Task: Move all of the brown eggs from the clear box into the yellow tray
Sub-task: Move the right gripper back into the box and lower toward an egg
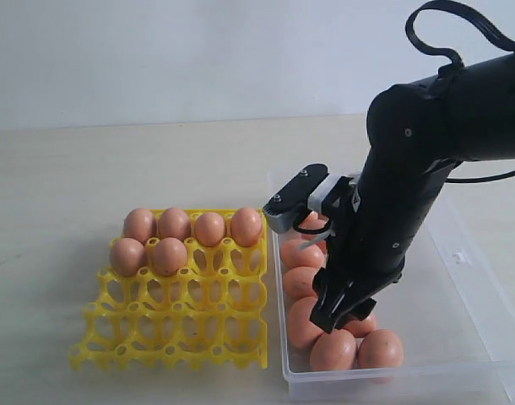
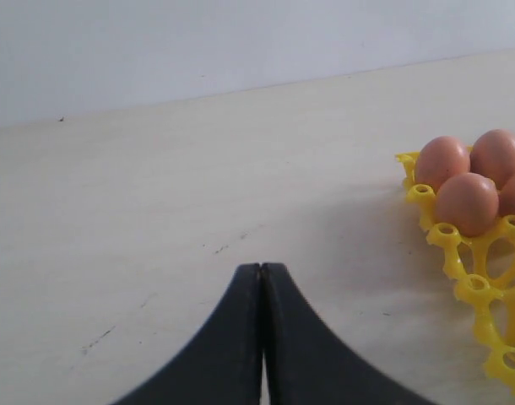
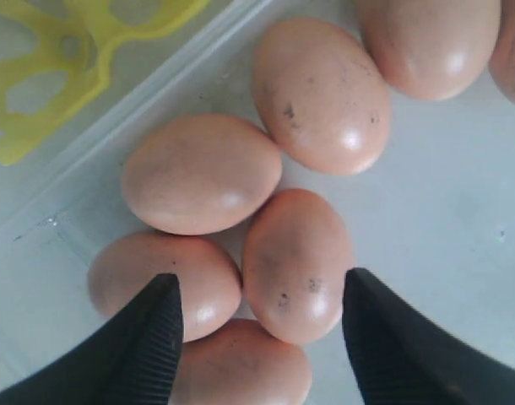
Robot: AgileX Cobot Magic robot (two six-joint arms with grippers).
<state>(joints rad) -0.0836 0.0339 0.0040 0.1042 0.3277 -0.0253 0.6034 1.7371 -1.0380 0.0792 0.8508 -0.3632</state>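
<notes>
Several brown eggs (image 1: pixel 211 228) sit in the far cups of the yellow tray (image 1: pixel 177 325). More brown eggs (image 1: pixel 333 350) lie in the near left part of the clear box (image 1: pixel 460 363). My right gripper (image 3: pixel 262 291) hangs open just above that cluster, its fingers either side of one speckled egg (image 3: pixel 295 261) without touching it. In the exterior view the right arm (image 1: pixel 409 177) hides part of the box. My left gripper (image 2: pixel 262 268) is shut and empty over bare table, left of the tray corner (image 2: pixel 485 295).
The tray's near rows of cups (image 1: pixel 173 333) hold nothing. The box's right half (image 1: pixel 460 287) has bare floor. The tray stands close against the box's left wall (image 1: pixel 277 295).
</notes>
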